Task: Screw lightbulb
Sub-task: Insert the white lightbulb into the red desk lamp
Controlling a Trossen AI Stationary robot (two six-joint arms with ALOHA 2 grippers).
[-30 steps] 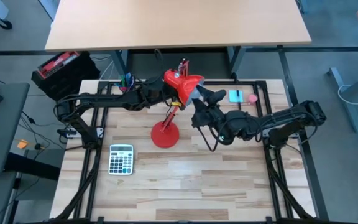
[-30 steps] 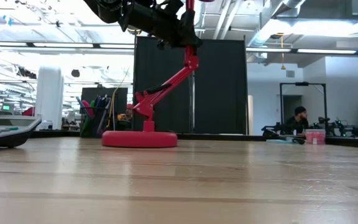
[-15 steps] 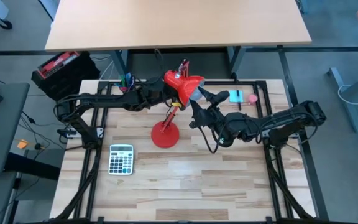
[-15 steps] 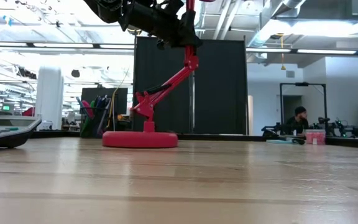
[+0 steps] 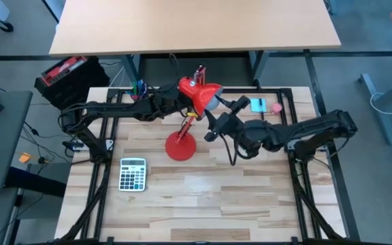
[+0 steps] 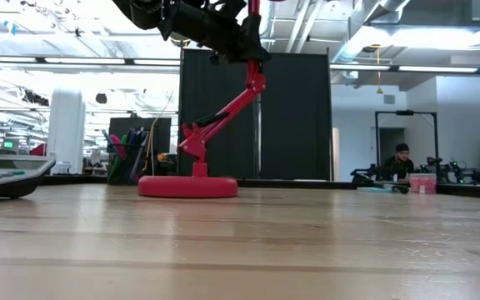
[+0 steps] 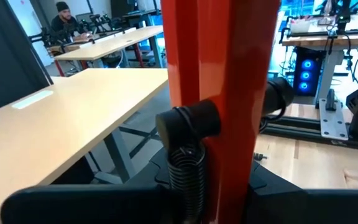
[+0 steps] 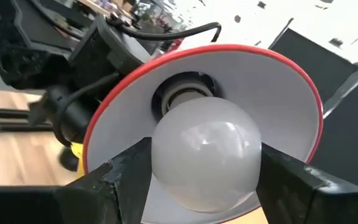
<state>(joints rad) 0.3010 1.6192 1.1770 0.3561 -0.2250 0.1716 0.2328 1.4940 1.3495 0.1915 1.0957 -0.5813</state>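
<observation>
The pale white rounded lightbulb (image 8: 205, 155) sat in the socket inside the red cone-shaped lamp shade (image 8: 294, 93), and my right pincer (image 8: 204, 177) clasped it between both fingers. My left pincer (image 5: 182, 104) gripped the red metal lamp arm (image 7: 219, 74) behind the shade.

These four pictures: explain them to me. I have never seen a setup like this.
Two dark robot arms work at a wooden table. One picture looks straight down, one looks level across the tabletop, and two come from cameras on the arms' wrists.

On the table stand a red desk lamp and a calculator.

The left gripper is shut on the lamp's arm, steadying it. The right gripper holds the lightbulb between its fingers, with the bulb's base at the socket inside the lamp shade.

A person sits far behind.
</observation>
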